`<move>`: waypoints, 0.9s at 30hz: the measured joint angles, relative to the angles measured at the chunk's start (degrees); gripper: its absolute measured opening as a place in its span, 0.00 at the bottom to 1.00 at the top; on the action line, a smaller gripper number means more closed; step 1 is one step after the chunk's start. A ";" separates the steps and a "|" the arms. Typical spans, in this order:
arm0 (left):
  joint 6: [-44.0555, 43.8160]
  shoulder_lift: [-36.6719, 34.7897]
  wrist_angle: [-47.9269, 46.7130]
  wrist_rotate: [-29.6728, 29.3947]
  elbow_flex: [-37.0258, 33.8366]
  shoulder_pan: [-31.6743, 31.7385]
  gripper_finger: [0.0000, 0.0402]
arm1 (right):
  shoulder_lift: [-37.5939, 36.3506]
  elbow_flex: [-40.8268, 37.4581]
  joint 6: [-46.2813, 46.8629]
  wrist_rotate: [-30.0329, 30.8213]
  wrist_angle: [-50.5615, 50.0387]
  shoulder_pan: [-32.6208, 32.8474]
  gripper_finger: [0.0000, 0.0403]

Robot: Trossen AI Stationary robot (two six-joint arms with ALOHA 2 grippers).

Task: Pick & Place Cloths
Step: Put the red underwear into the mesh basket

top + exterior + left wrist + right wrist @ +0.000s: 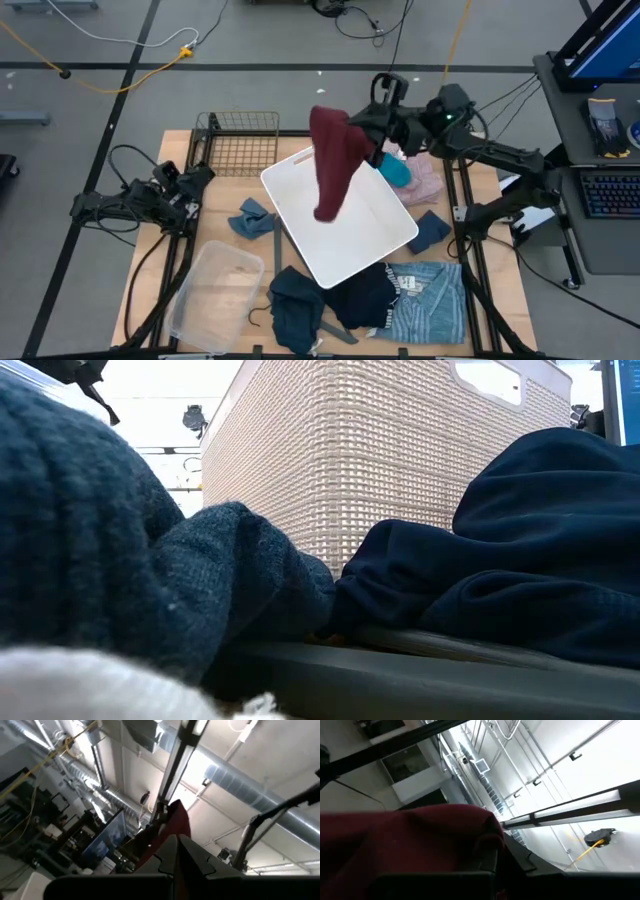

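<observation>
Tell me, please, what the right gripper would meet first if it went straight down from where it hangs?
Probably the white basket: the right gripper, shut on the dark red cloth, hangs above its far rim, so the dangling cloth should touch inside first; height is unclear.

Hidden, cropped and unclear parts

In the high view the dark red cloth hangs in front of the right claw, covering its fingertips, and it also covers part of the white basket rim toward 12 o'clock. The black cloth lies over part of the blue striped shirt at 6 o'clock. In the low view a dark knit cloth fills the foreground, blurred, and hides part of the table; the basket's top is cut by the frame edge. The left claw at 9 o'clock is shut in the high view.
</observation>
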 joint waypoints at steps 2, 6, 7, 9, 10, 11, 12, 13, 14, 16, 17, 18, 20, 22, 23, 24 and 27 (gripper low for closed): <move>-2.16 2.92 -0.06 -1.11 1.67 -0.01 0.04 | 0.97 0.00 0.06 0.00 0.50 0.56 0.00; -4.24 9.92 -0.07 -1.80 6.28 0.00 0.04 | 2.25 0.00 0.05 -0.02 1.08 1.28 0.00; -4.18 11.78 -0.03 -1.76 7.67 0.00 0.04 | 2.38 0.00 0.15 0.01 1.41 1.36 0.00; -3.54 15.46 -0.07 -1.75 10.44 0.00 0.04 | 2.48 0.00 0.18 0.06 1.62 1.67 0.00; -3.11 17.32 -0.09 -1.73 11.89 -0.01 0.04 | 2.46 0.00 0.19 0.05 1.64 1.85 0.00; -2.54 19.20 -0.08 -1.73 13.39 -0.01 0.04 | 2.46 0.00 0.19 0.07 1.69 2.03 0.00; -1.99 20.99 -0.09 -1.71 14.87 0.00 0.04 | 2.46 0.00 0.19 0.05 1.73 2.24 0.00; -1.56 22.70 -0.11 -1.67 16.40 -0.02 0.04 | 2.46 0.00 0.20 0.05 1.73 2.42 0.00; -1.14 24.44 -0.13 -1.45 17.91 -0.01 0.04 | 2.46 0.00 0.20 0.05 1.74 2.60 0.00; -0.58 28.08 -0.05 -0.24 21.02 -0.01 0.04 | 2.46 0.00 0.22 0.03 2.10 2.93 0.00; -0.46 29.92 -0.09 0.37 22.49 -0.02 0.04 | 2.46 0.00 0.22 0.02 2.41 3.03 0.00; -0.44 31.76 -0.21 1.27 23.92 -0.01 0.04 | 2.45 0.00 0.22 0.02 2.62 3.19 0.00; -0.31 35.36 -0.25 3.09 26.89 0.00 0.04 | 2.43 0.00 0.22 0.05 2.85 3.48 0.00; -0.33 38.84 -0.55 5.00 29.59 -0.02 0.04 | 2.43 0.00 0.24 0.00 2.89 3.53 0.00; -0.32 40.58 -0.54 6.04 31.01 -0.02 0.04 | 2.43 0.00 0.24 -0.06 2.89 3.54 0.00; -0.34 42.22 -0.53 7.13 32.34 -0.01 0.04 | 2.43 0.00 0.24 -0.10 2.91 3.54 0.00; -0.35 46.89 -0.46 10.83 36.19 -0.02 0.04 | 2.22 -0.01 0.26 -0.11 2.87 3.54 0.00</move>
